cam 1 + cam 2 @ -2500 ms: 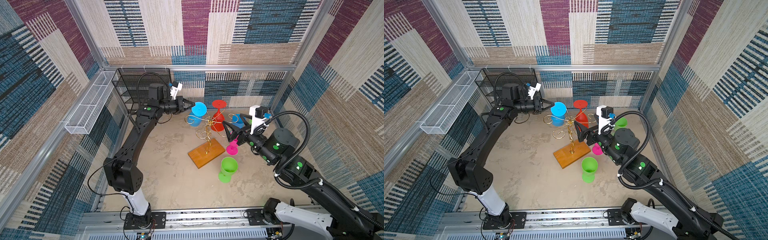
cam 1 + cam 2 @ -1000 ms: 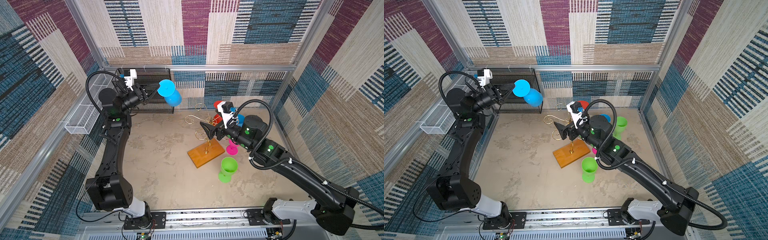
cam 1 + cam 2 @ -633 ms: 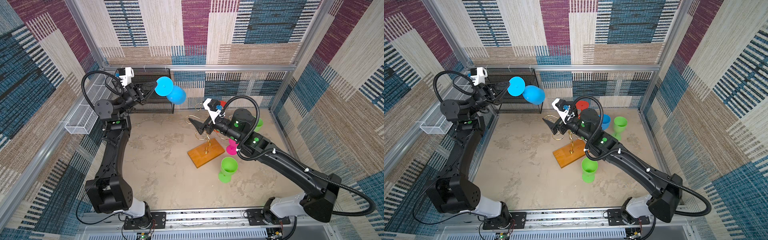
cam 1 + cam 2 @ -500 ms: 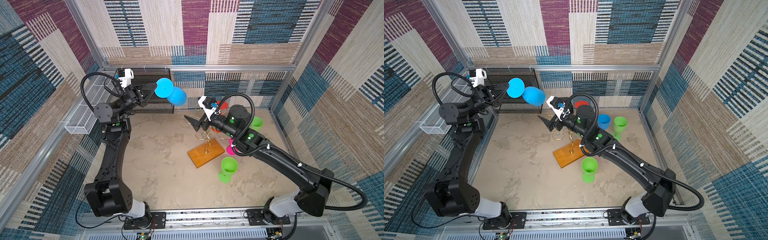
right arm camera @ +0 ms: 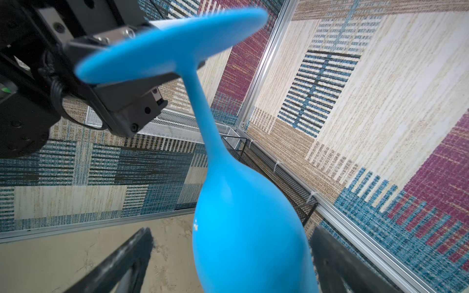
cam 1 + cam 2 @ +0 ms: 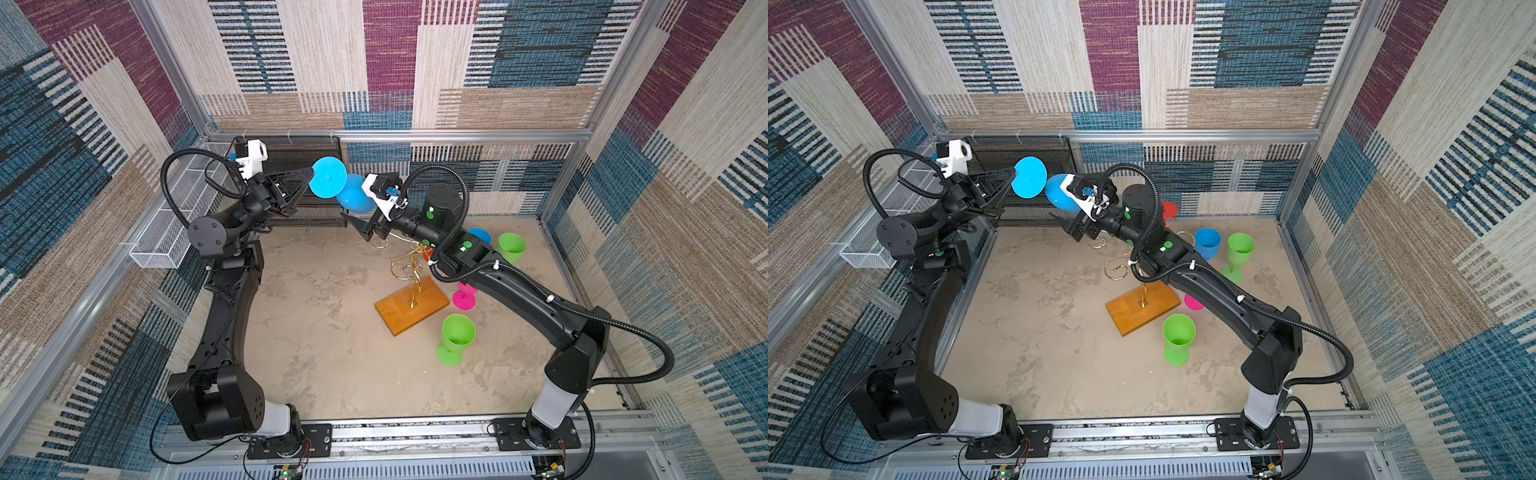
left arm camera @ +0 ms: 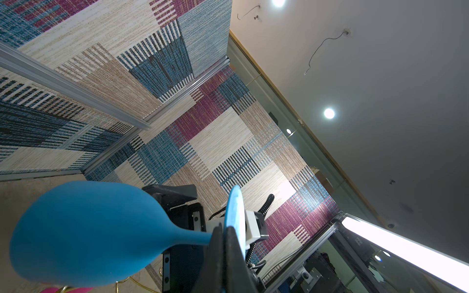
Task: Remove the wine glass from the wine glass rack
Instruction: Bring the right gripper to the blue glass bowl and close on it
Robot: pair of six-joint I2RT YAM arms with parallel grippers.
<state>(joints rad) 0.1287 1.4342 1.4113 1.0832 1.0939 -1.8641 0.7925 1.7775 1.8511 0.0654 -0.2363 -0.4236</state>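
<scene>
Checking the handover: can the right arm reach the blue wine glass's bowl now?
Probably yes: the right pincer, open, flanks the blue wine glass bowl, nothing between; the left pincer holds only its foot.

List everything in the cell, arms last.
wine glass rack: 1, gold wire on orange wooden base, table centre-right
blue wine glass: 1, blue, aloft at the back, off the rack
red glass: 1, red, at the rack's top, mostly behind the right arm
pink glass: 1, pink, right of the base, partly under that arm
near green glass: 1, green, upright before the base
far green glass: 1, green, upright, back right
standing blue glass: 1, blue, upright beside it
black mesh shelf: 1, black, back left
white wire basket: 1, white, left wall
left gripper: 1, black, shut on the blue wine glass
right gripper: 1, black, fingers open either side of its bowl
</scene>
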